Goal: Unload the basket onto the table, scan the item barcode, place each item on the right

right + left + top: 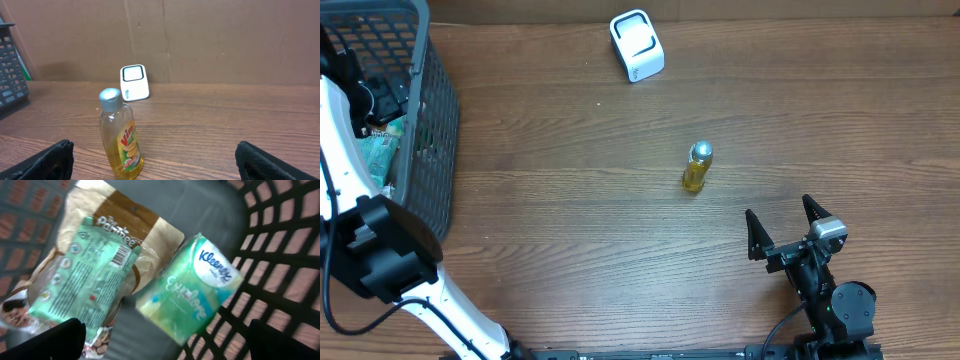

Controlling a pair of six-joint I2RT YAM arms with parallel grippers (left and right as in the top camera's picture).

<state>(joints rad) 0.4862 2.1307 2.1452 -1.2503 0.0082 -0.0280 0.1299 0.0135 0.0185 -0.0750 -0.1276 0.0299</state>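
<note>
Jaws apart, bottle (696, 168) ahead of right gripper (779, 212)

"Kleenex" printed in blue on the green tissue pack (192, 287), "Explore" read beneath it, "Vim" shown on the yellow bottle (121, 137) label, "The Pantree" partly legible on the brown pouch (145, 235), barcode (121, 256) printed on the green packet (82, 282), digits unreadable.
</note>
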